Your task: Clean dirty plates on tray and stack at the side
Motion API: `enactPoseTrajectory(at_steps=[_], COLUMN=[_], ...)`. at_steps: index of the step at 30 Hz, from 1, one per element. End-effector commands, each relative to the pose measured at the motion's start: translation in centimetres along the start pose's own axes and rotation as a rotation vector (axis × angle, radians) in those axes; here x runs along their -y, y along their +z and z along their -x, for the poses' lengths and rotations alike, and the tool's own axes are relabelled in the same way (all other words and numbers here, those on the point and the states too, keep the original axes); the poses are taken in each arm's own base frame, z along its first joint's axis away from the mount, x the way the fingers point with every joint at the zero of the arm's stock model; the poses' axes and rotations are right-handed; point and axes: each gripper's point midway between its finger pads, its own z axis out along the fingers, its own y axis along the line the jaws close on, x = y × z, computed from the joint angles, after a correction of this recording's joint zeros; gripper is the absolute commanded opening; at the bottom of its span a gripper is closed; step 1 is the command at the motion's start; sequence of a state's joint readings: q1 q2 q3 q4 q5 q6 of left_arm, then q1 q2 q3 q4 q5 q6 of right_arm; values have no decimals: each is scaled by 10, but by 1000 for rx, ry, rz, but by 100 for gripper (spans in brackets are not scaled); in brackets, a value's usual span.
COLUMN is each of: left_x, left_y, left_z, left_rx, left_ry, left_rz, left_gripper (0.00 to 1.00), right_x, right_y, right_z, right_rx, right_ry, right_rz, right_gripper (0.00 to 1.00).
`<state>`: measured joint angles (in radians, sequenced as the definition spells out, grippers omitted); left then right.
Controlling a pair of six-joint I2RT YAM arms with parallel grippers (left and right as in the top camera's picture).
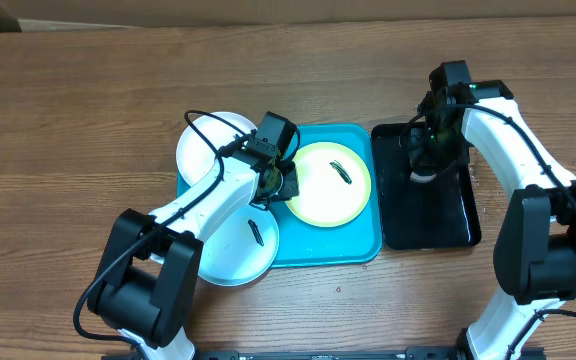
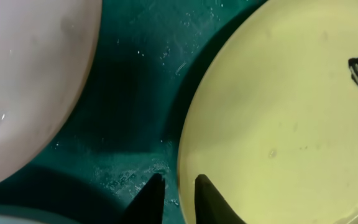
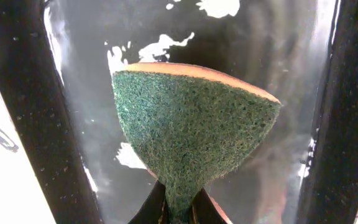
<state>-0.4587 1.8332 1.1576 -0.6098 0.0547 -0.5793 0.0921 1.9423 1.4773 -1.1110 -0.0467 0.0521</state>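
Pinch yellow-green plate (image 2: 278,124) rim squarely w/ left end effector (image 2: 178,182), nearly together astride it, grip unclear; then scrub w/ right end effector (image 3: 176,205), clamped on sponge (image 3: 191,137).

Overhead: straight down, far, on whole brown wooden table (image 1: 68,100). Left wrist: close, down on round yellow-green plastic plate (image 2: 278,93) and turquoise rectangular plastic tray (image 2: 135,81), both shared with overhead. Right wrist: close, down into narrow glossy black tray (image 3: 291,62), likewise shared.

Three plates (image 1: 320,198) lie on the tray (image 1: 363,250), two at its left end; right of it, a narrower tray (image 1: 438,225).
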Motion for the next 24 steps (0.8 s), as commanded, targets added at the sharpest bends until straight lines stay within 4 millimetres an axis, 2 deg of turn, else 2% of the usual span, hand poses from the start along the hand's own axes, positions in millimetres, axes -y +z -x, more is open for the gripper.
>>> enactPoseTrajectory(at_steps=[1,8,12,18,21,24], left_x=[-6,-7,-10,-10,-10,-12], left_y=[8,10,13,16,16,16], left_z=[-7,-7,-9,-9,-7,-3], left_rx=[-8,-2,0,12,21,37], left_ry=[-6,-6,-6,-13,-13,-12], left_rz=[29,32,36,29,30,44], left_gripper=[15,17,13,13,6,4], right_x=[-2,-2,-2,-2,-2,-2], right_y=[-18,-18,-18,-18,-18,-24], right_z=[11,11,11,11,10,7], right_rx=[61,62,62,62,56,42], right_ry=[-1,-1,-1,-1,-1,0], right_rz=[6,6,6,6,6,4], right_gripper=[4,4,4,4,4,4])
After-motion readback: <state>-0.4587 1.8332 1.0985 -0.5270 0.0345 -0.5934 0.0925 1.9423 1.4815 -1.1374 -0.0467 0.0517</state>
